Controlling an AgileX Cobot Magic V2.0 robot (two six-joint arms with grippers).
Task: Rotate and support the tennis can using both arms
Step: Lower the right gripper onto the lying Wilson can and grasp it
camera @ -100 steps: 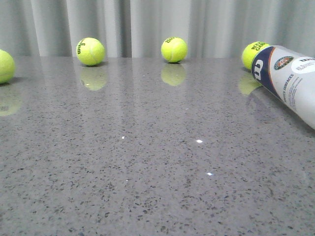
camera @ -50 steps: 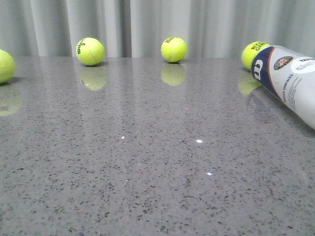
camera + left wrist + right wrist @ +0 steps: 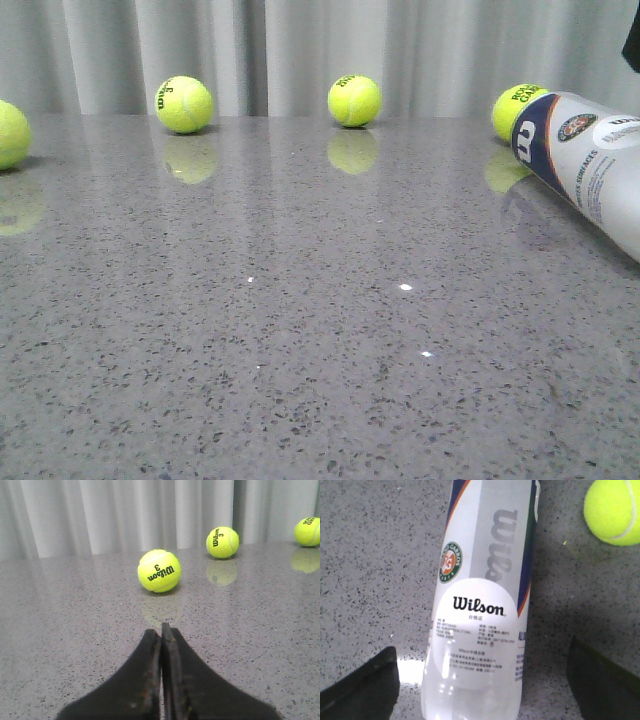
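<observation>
The tennis can (image 3: 585,165) lies on its side at the right of the grey table, its navy end with the white "W" pointing toward the middle. In the right wrist view the can (image 3: 480,605) runs lengthwise between my fingers, Roland Garros emblem and Wilson label facing up. My right gripper (image 3: 480,680) is open, one finger (image 3: 365,680) on each side of the can, both apart from it. Only a black bit of the right arm (image 3: 632,40) shows in the front view. My left gripper (image 3: 161,630) is shut and empty, low over the table, far from the can.
Tennis balls stand along the back of the table (image 3: 300,300): one far left (image 3: 8,134), two in the middle (image 3: 184,104) (image 3: 354,100), one behind the can (image 3: 515,105). One ball (image 3: 159,570) lies just ahead of my left gripper. A grey curtain (image 3: 300,50) closes the back.
A black part of the right arm has come into the top right corner of the front view. The can and the balls have not moved.
</observation>
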